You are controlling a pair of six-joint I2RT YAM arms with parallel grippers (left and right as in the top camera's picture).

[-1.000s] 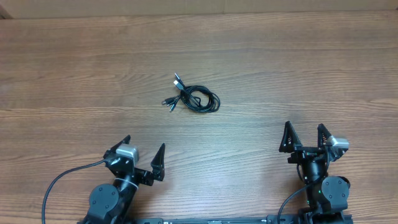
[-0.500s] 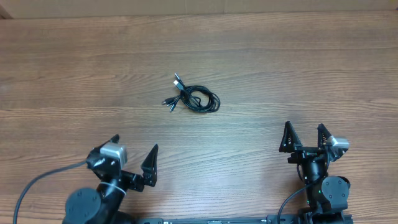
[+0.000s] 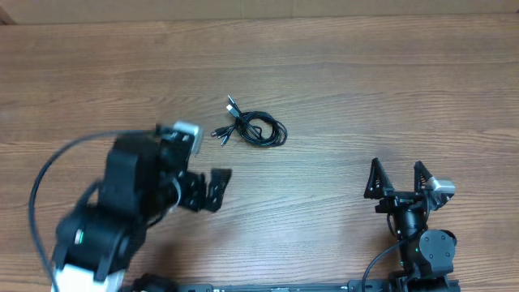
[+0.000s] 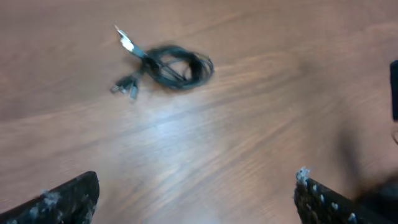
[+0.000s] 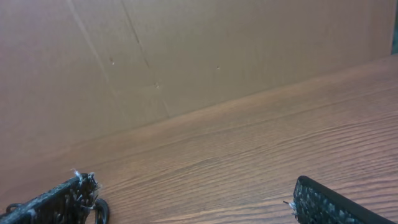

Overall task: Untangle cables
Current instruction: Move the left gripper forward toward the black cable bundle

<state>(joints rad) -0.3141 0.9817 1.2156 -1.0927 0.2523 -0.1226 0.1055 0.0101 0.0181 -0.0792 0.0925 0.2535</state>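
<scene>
You had the cables (image 3: pixel 253 128) lying on the table (image 3: pixel 365 81) as one small bundle, just left of centre in the upper half of the overhead frame. Most of the cord was wound into a loose loop on the right side of the bundle. The plug ends fanned out to the left: one silver-tipped plug pointed toward the upper left, and two more sat lower left of the loop. Nothing touched the bundle.

Your left gripper (image 4: pixel 196 202) had its jaws wide apart and held nothing. In its wrist view one finger (image 4: pixel 68 199) sat in the lower left corner and the other in the lower right, with bare wood between them. The cables appeared in the upper left of that frame, ahead of the fingers and apart from them. Overhead, the left arm (image 3: pixel 122 203) was blurred at the lower left, below and left of the bundle.

Your right gripper (image 3: pixel 396 166) stood in the lower right of the overhead frame, well apart from the cables, jaws also spread and empty. Its wrist view showed wood, a brown board (image 5: pixel 186 50) behind the table and part of the cables at the lower left.
</scene>
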